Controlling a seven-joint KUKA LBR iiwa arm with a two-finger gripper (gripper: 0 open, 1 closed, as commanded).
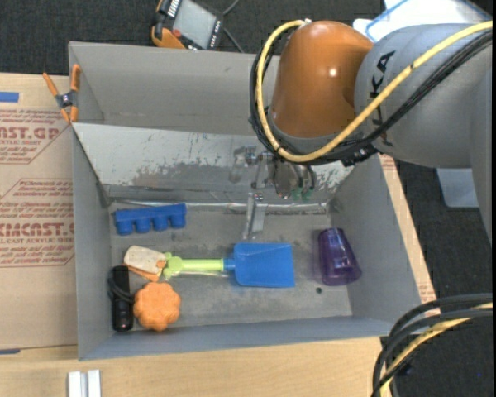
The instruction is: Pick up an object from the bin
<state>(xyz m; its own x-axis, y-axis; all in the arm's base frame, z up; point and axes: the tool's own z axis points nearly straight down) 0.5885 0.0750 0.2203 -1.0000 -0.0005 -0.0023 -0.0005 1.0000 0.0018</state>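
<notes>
My gripper (253,224) hangs under the orange wrist cover, in the middle of the bin near its back wall. Its tip is just above the top edge of a blue toy shovel (264,265), which lies flat with its light green handle (195,265) pointing left. Nothing shows in the gripper. A purple translucent cup (337,256) lies on its side to the right of the shovel.
A blue bumpy block (150,218) lies at the left near the back wall. In the front left corner sit a tan bread-like slice (145,260), an orange pumpkin-shaped toy (157,306) and a black cylinder (120,298). The arm covers the bin's back right.
</notes>
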